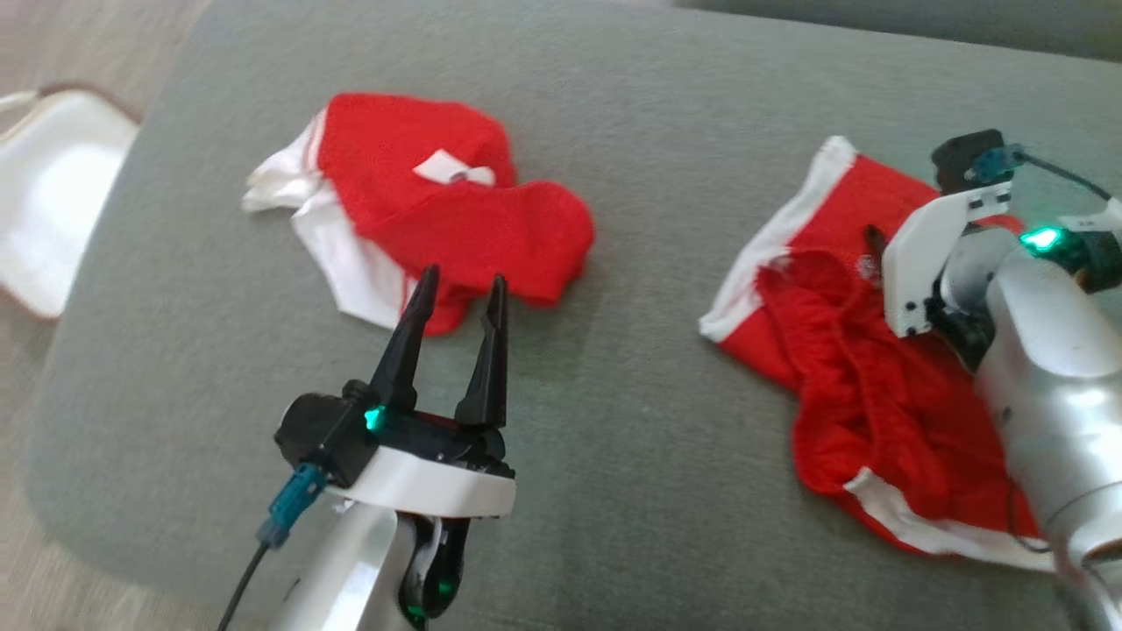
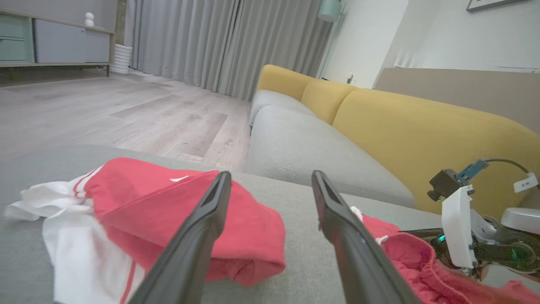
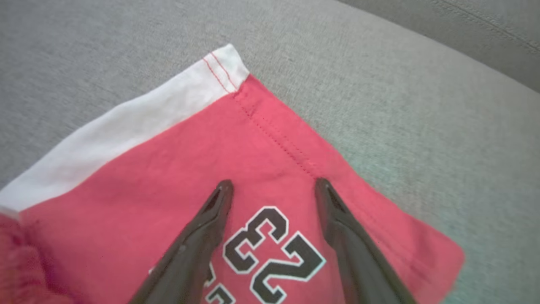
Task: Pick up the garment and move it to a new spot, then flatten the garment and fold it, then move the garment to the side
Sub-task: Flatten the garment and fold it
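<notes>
At right of the frame the garment [image 1: 877,412] is showing red with white bands, plus black numerals 23 [image 3: 274,249] outlined white. At upper left a second garment [image 1: 438,210] is showing red and white too. The cushion [image 1: 649,438] is reading grey-green, sofa backrest [image 2: 422,131] yellow, left gripper [image 1: 465,280] fingers black.

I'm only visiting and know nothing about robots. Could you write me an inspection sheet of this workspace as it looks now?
Surface: grey cushion, soft fabric.
Job's things: left shorts, red with white trim, crumpled; right shorts, same colours, partly spread, number 23 showing.
Clutter: nothing seen.
Grippers: left gripper open, near the left shorts; right gripper open, above the right shorts.
Cables: left cable and right cable, black, run from blue plugs at the wrists.
Surroundings: yellow sofa, grey curtains, wooden floor, white object.
</notes>
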